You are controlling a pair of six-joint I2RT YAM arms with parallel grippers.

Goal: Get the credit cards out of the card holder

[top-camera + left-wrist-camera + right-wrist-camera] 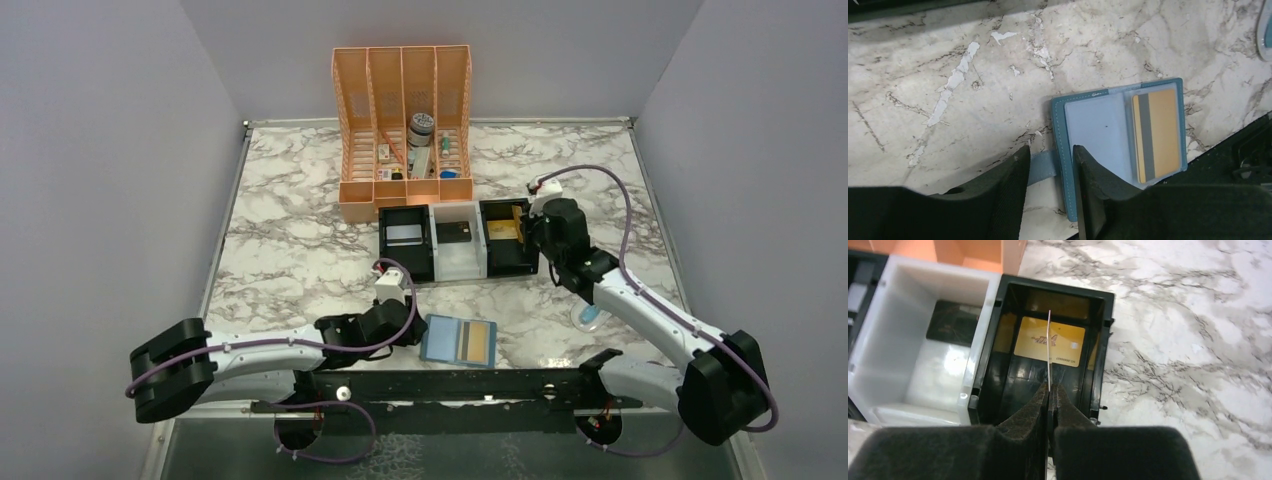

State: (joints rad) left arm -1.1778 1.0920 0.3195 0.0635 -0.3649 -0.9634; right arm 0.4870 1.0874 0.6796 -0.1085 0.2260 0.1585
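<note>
Card holder (pixel 445 340) lies open and flat on the tabletop (pixel 300 250), at the near edge between the arm bases. Left pocket looks empty. Pocketed card (pixel 1155 135) sits in the right pocket, stripe up, so one is left to pull.

Left claw (pixel 1050 152) is low at the holder's left edge, jaws spread either side of the tab (pixel 1045 167), not clamping it. My read: it has let go of the holder and is moving away.

Right claw (pixel 1049 390) is pressed together on the pinched card (pixel 1049 340), edge-on above the tray's (pixel 460 268) right black bay, where the flat card (pixel 1068 347) lies. Vertical hold probably clears the bay walls.

Silver card (pixel 405 234) and dark card (pixel 457 232) take the other bays, so gold goes right.
</note>
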